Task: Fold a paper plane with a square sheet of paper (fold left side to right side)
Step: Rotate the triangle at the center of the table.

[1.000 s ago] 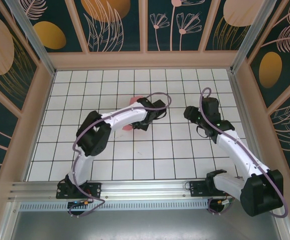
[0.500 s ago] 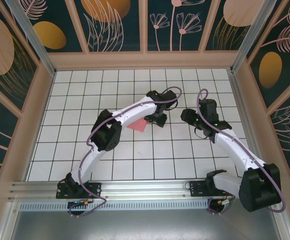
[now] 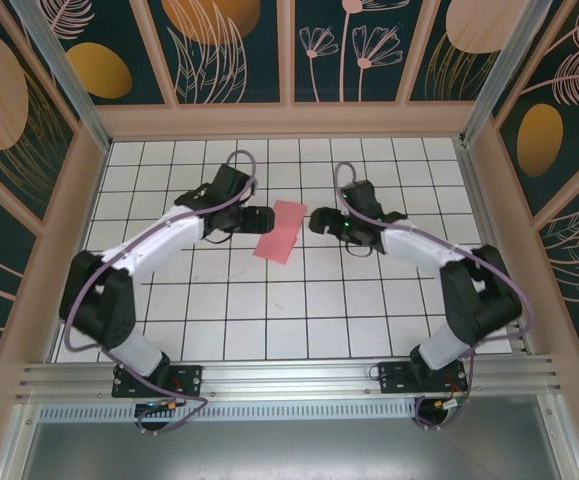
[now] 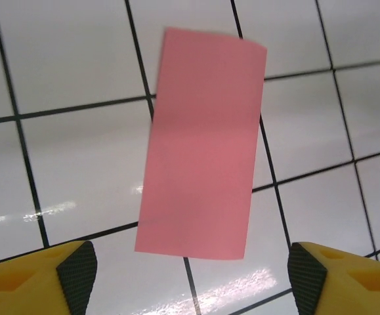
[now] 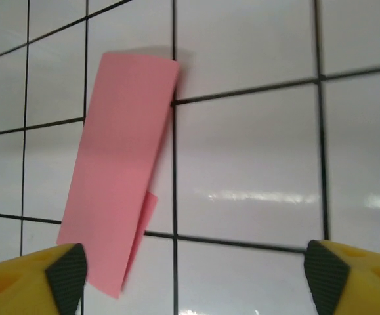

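**Both claws let go; the half-fold lies free**

On the left, the left gripper (image 3: 262, 217) has swung off the paper since a second ago, its jaws now spread and empty. Between the arms the sheet of paper (image 3: 280, 231) lies flat on the tiled table (image 3: 299, 320) as a slim rectangle, so we judge the left-to-right fold made. The right gripper (image 3: 315, 221) has moved in beside it, likewise released. From its wrist we see a lower layer peeking out at one corner; how sharp the crease is we cannot tell.
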Controlling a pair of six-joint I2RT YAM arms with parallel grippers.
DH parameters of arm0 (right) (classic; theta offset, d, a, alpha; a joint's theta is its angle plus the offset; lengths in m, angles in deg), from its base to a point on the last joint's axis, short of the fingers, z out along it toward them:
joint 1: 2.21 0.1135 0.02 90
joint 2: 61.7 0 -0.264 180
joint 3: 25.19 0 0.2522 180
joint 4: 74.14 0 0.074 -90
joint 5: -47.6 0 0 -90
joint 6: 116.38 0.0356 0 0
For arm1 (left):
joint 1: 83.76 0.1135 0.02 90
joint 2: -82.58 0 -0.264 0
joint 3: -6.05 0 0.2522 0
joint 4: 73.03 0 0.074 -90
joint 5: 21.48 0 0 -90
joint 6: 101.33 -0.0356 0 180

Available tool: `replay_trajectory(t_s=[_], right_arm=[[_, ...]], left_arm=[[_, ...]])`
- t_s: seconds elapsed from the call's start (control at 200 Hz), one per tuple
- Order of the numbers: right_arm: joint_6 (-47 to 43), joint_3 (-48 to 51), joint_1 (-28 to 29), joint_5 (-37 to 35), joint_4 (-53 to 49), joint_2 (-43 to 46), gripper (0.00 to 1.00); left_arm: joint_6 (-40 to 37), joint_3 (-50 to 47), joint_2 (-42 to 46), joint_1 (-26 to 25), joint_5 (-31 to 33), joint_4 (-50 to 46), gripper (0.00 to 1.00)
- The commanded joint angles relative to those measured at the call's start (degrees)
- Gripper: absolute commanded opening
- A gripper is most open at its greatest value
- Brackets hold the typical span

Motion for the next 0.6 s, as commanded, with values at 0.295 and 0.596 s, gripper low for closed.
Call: replay_trajectory(t_s=[0.295,0.596], right_arm=[[-0.3,-24.2,4.7,-9.0,-9.9,-23.4,0.99],[-0.6,-31.5,6.7,-5.4,-9.9,-29.9,0.99]], left_arm=[[2.1,-15.4,12.6,1.6,4.9,14.6,0.93],[0.0,-19.9,17.4,1.6,9.9,13.4,0.93]])
